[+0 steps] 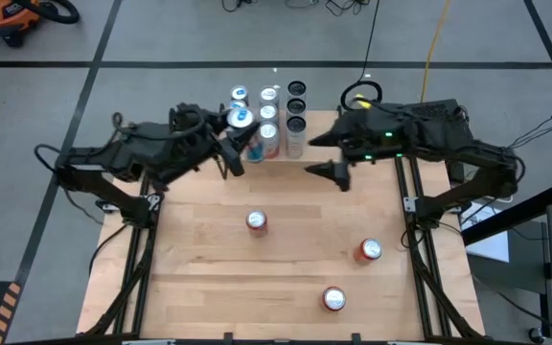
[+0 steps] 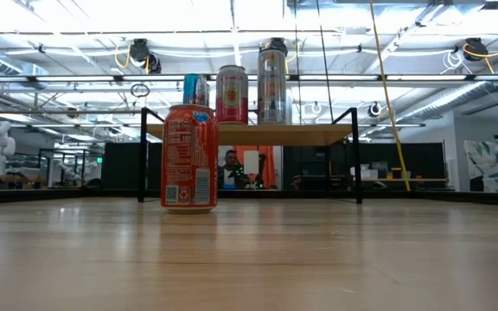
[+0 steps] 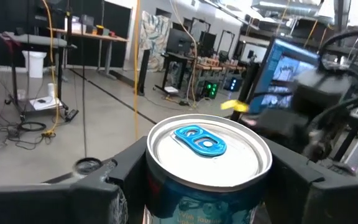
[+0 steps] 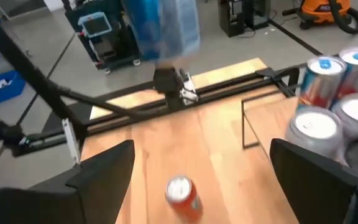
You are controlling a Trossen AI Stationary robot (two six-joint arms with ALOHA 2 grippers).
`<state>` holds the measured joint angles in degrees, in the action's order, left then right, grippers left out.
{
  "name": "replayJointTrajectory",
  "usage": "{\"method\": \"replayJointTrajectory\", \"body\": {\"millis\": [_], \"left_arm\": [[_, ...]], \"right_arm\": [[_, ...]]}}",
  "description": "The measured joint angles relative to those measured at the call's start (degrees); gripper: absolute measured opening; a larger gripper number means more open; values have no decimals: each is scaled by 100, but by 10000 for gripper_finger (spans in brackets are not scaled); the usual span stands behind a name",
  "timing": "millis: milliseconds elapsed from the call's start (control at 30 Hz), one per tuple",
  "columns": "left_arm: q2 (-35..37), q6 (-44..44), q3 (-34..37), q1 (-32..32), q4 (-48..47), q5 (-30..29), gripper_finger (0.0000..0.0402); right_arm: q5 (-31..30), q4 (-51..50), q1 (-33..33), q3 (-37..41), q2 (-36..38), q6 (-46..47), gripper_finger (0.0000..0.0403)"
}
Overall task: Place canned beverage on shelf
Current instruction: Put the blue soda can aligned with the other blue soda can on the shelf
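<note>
Blue aluminium can with silver lid and blue pull-tab (image 3: 209,163): upright, long axis vertical, lid up; clamped between the dark fingers of the left claw (image 1: 238,146), at the left front corner of the shelf, above its top.

Small raised shelf, light wood top on thin black metal legs (image 2: 249,134): at the far edge of the light wooden counter (image 1: 286,268), centre. Carrying upright cans in close rows: silver-topped blue and red cans (image 1: 267,115) to the left, dark-topped cans (image 1: 296,107) to the right. Little bare top visible on the side facing the held can.

Right claw (image 1: 326,155): fingers wide apart, holding nothing, just beside the shelf's right end.

Loose on counter, all upright, well apart from one another and from the shelf: orange-red can, silver lid (image 1: 256,222), centre, directly before the shelf; second orange-red can (image 1: 369,251), right; third red can (image 1: 333,299), near front edge.

Beyond counter: grey floor, orange shop vacuum (image 1: 8,17), seated person (image 2: 229,168) seen under the shelf.
</note>
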<state>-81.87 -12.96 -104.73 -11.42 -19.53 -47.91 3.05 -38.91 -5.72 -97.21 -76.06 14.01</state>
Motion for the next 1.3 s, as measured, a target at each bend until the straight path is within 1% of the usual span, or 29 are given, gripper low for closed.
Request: {"method": "replayJointTrajectory", "body": {"millis": [133, 333, 433, 500, 567, 667, 867, 967, 1033, 1133, 1300], "left_arm": [[343, 239, 0, 14, -601, 4, 229], [800, 473, 0, 106, -1440, 22, 229], [938, 478, 179, 269, -1535, 98, 229], [1031, 446, 471, 399, -1503, 202, 229], [1131, 404, 906, 560, -1338, 396, 229], [1342, 282, 1764, 760, -854, 606, 229], [1987, 292, 3613, 1336, 839, 819, 229], [2162, 294, 4363, 1617, 1458, 1005, 229], [2197, 282, 4724, 1798, 1874, 1200, 229], [2191, 283, 5059, 1994, 2243, 1406, 229], [2110, 278, 5163, 2057, 2368, 1487, 229]], "right_arm": [[7, -617, 5, 0, 427, 24, 353], [15, -1058, 17, 2, 1016, 266, 353], [22, -1096, 20, 2, 1215, 442, 353], [24, -1100, 20, 4, 1318, 526, 353], [22, -1102, 20, 4, 1400, 617, 353], [23, -1110, 20, 4, 1469, 741, 353], [24, -1115, 20, 7, 1507, 930, 352], [24, -1115, 20, 9, 1507, 934, 352], [24, -1114, 20, 9, 1505, 934, 352], [24, -1115, 20, 9, 1505, 936, 352], [22, -1113, 20, 9, 1505, 934, 352]]}}
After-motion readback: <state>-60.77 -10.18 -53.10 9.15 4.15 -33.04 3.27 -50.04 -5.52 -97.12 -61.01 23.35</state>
